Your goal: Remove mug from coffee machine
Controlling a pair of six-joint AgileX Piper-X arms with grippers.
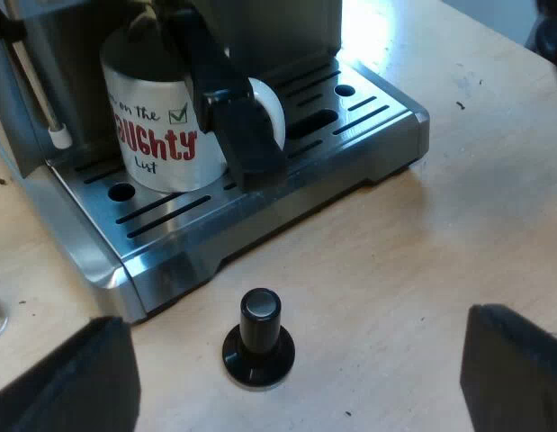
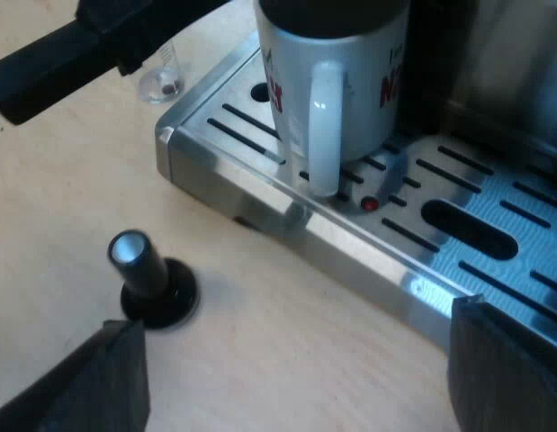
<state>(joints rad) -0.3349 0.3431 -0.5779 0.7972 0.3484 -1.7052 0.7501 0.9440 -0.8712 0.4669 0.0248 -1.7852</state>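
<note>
1. Mug (image 1: pixel 157 135): upright on the drip tray (image 1: pixel 170 216), near one corner, handle facing the tray's outer edge.
2. Right gripper (image 2: pixel 296 346): jaws spread wide, holding nothing, at the tray's edge, facing the mug handle.
3. Left gripper (image 1: pixel 291 369): jaws spread wide, empty, over the bench (image 1: pixel 440 252). The black-knob tamper (image 1: pixel 257 340) stands between them, untouched.

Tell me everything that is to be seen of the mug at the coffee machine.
The mug is white and glossy, like ceramic, with one loop handle. Its side bears red capitals, black script and a green tick in a box. It stands upright on the slotted metal drip tray, handle toward the tray's outer edge. A dark part from the machine crosses before it. Neither the left gripper nor the right gripper touches it; both are open.
</note>
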